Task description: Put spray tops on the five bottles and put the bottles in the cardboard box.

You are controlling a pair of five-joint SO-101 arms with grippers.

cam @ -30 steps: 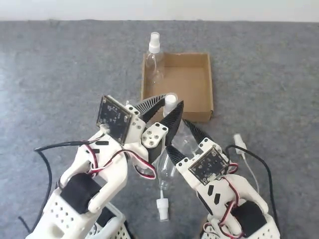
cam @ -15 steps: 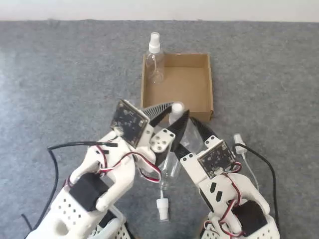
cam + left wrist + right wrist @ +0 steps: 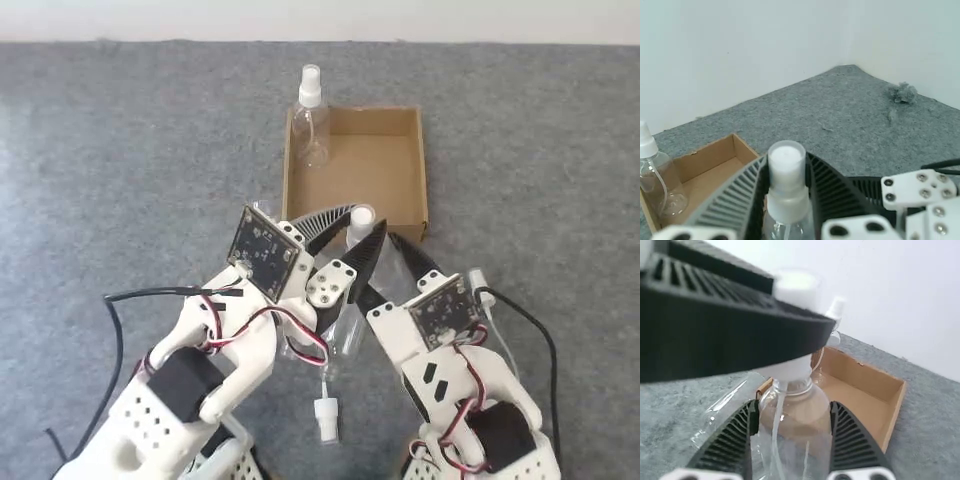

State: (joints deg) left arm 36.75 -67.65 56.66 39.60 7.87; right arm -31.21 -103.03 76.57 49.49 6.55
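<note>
A clear bottle (image 3: 793,412) is held upright in the air just in front of the cardboard box (image 3: 405,172). My right gripper (image 3: 792,416) is shut on the bottle's body, one finger on each side. On the bottle's neck sits a white spray top (image 3: 359,216), and my left gripper (image 3: 357,224) is shut on it from the side. In the left wrist view the ribbed fingers (image 3: 742,192) press both sides of the spray top (image 3: 786,156). A second bottle (image 3: 310,122) with a spray top on stands in the box's far left corner.
A loose spray top (image 3: 326,414) lies on the grey carpet between the two arm bases. Another spray top (image 3: 481,284) with its tube lies beside the right arm. A clear bottle (image 3: 347,340) lies under the grippers. Black cables trail at both sides.
Both arms have shifted a little to the right with the bottle between them. The spray top has come slightly nearer the front, by the box's near wall.
</note>
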